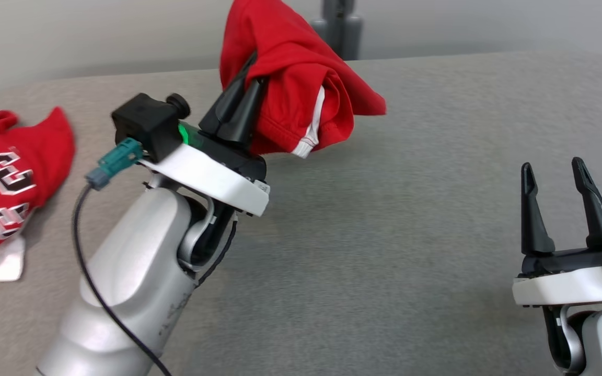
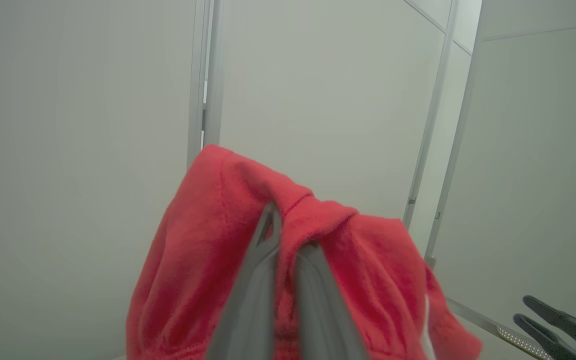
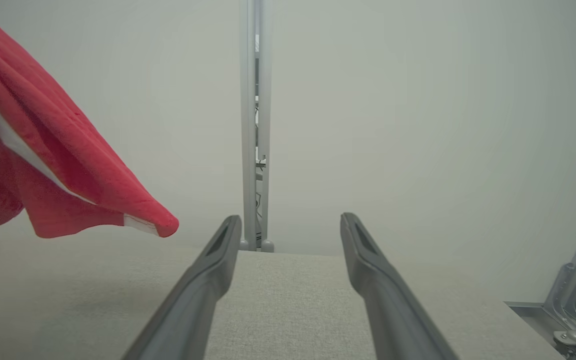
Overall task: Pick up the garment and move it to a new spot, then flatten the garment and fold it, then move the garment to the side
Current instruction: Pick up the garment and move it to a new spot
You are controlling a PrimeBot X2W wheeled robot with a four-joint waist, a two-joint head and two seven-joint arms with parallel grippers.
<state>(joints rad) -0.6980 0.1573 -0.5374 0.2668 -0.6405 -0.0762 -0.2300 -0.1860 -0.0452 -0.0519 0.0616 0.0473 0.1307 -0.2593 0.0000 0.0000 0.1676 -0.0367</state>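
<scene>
The garment (image 1: 301, 78) is red cloth with white trim, bunched up and hanging in the air above the far middle of the grey table (image 1: 411, 209). My left gripper (image 1: 253, 78) is shut on its upper folds, fingertips buried in the cloth. In the left wrist view the garment (image 2: 198, 260) drapes over both sides of that gripper (image 2: 288, 227). Its lower corner (image 3: 43, 165) hangs free over the table in the right wrist view. My right gripper (image 1: 552, 164) stands open at the lower right with nothing between its fingers (image 3: 290, 222).
A second red garment (image 1: 8, 177) with white and black numbers lies crumpled at the table's left edge. A grey post (image 1: 340, 26) stands behind the far edge. Pale wall panels rise beyond the table.
</scene>
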